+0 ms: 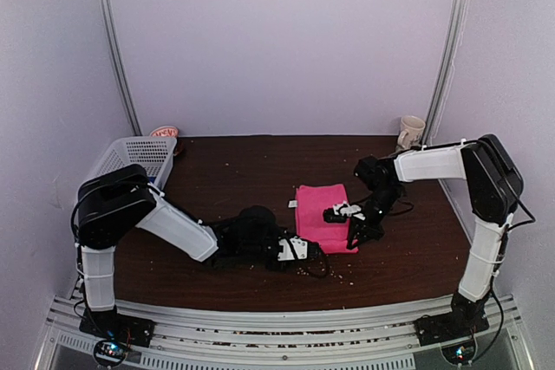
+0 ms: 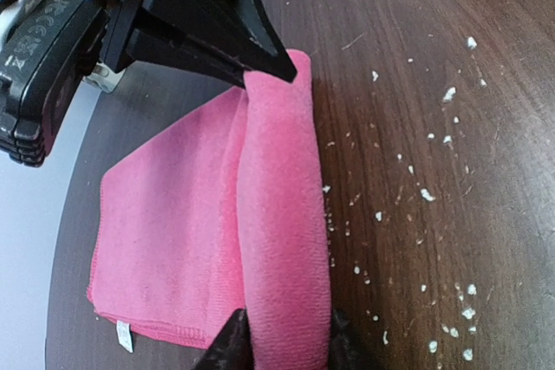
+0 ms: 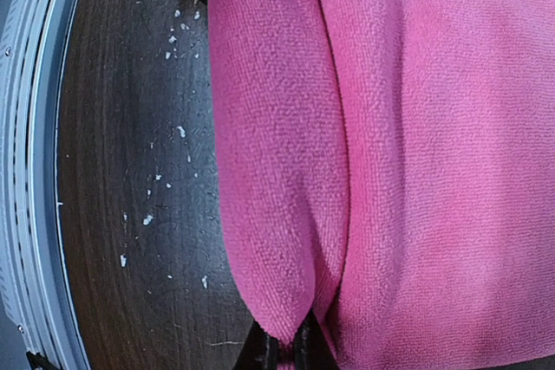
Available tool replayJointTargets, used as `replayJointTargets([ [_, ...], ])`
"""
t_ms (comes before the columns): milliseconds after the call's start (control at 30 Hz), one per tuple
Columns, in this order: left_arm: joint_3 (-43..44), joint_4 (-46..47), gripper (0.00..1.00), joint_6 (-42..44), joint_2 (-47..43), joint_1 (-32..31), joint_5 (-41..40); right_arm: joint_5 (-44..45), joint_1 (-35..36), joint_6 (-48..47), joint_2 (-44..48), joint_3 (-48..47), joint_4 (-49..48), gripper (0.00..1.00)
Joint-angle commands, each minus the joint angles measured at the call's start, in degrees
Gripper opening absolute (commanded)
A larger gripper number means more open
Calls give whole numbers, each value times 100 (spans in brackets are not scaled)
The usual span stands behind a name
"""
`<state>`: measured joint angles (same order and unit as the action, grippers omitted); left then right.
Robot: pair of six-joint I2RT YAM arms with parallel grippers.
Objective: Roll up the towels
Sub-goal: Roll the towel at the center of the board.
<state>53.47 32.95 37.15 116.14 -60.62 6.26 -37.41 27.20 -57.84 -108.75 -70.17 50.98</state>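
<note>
One pink towel [image 1: 323,214] in view, on the bench [image 1: 217,171], slightly right of centre. Its near edge is rolled into one tube, the rest lies flat. Two tools on it, one per end of the roll: left tool [image 2: 286,348] has both fingers closing on the roll, right tool [image 3: 282,348] is clamped on the opposite end. White crumbs [image 2: 425,194] on the dark wood, too many to count. One white lattice basket [image 1: 134,158] far-left corner, one cream mug [image 1: 411,132] far-right corner.

Pale lilac walls [image 1: 277,41], dark wood table [image 1: 234,171] — crumb-speckled, metal rails [image 1: 117,49]
</note>
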Motion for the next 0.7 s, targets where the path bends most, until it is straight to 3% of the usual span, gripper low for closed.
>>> replayJointTargets([
  [0,142,236,24,-173,15,-20,145,-9,-35,10,-95,-127,196,0],
  [200,377,-272,0,-597,1,16,562,24,-44,-15,5,-122,209,5],
  [667,899,-1524,0,-2052,62,408,1841,48,-208,-290,807,26,131,41],
])
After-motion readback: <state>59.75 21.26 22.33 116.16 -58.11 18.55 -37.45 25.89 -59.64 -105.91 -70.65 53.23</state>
